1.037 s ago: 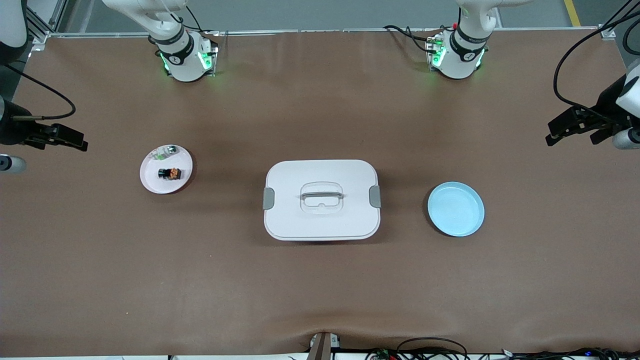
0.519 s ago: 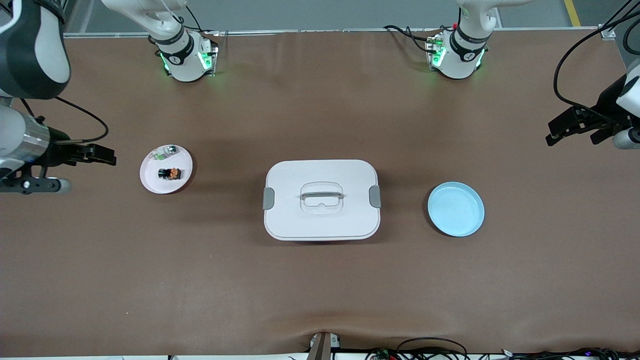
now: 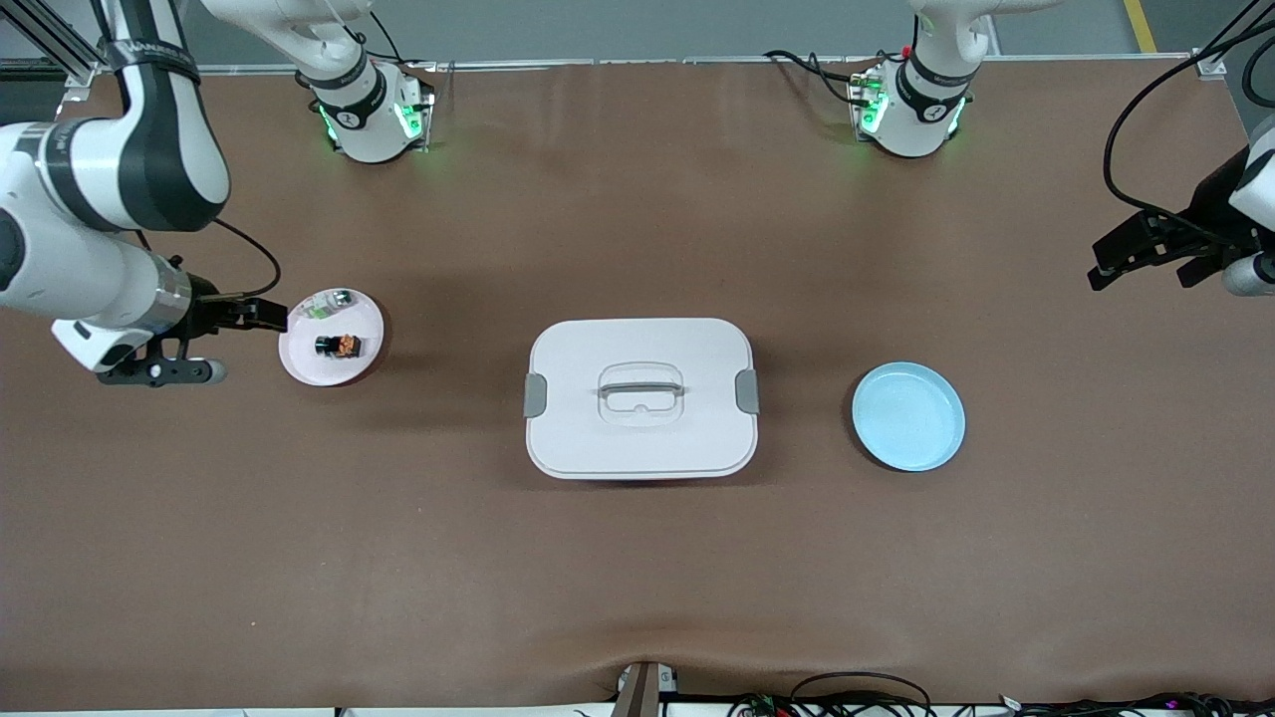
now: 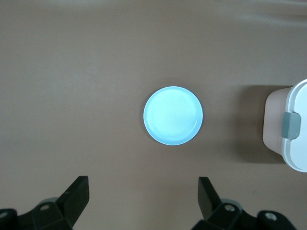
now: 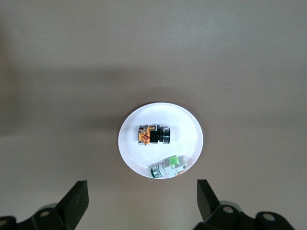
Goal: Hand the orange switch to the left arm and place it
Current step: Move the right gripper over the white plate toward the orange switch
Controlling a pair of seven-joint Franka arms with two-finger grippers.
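One orange switch (image 3: 338, 346) on pink plate (image 3: 299, 363) beside open right gripper (image 3: 264, 315).

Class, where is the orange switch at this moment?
The orange switch lies on the pink plate toward the right arm's end, beside the silver-and-green part.

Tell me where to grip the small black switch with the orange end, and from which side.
Grip the small black orange-ended switch across its black barrel, descending from above. It lies on its side on the pink plate, apart from the silver-and-green part, so the fingers fit either side.
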